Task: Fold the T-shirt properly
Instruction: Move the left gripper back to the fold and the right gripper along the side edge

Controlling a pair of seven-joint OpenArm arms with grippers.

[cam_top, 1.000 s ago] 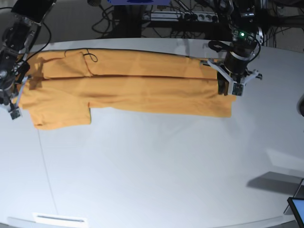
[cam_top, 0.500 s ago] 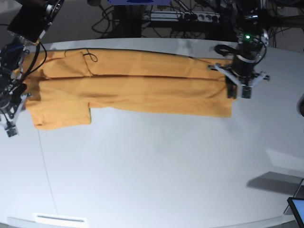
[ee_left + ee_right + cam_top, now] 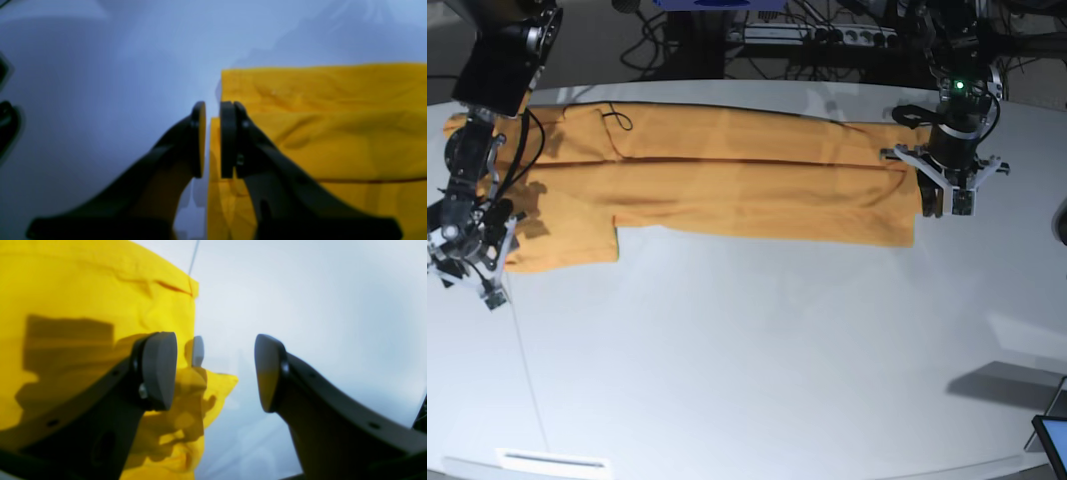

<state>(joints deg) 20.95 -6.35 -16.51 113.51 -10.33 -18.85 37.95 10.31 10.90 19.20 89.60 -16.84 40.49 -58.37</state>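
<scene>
The shirt [image 3: 757,190] is spread in a long band along the tabletop's [image 3: 757,350] far edge. The right gripper [image 3: 215,373] is opened; the left [image 3: 213,143] is parted slightly, nothing gripped.

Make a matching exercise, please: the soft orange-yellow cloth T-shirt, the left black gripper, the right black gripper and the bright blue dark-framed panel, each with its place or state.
1. T-shirt
2. Left gripper
3. Right gripper
4. Blue panel

A. Jaws wide apart
B. In the base view's lower right corner
C. Lying in a long, folded band
D. Jaws only narrowly apart

Pairs: 1-C, 2-D, 3-A, 4-B
</scene>
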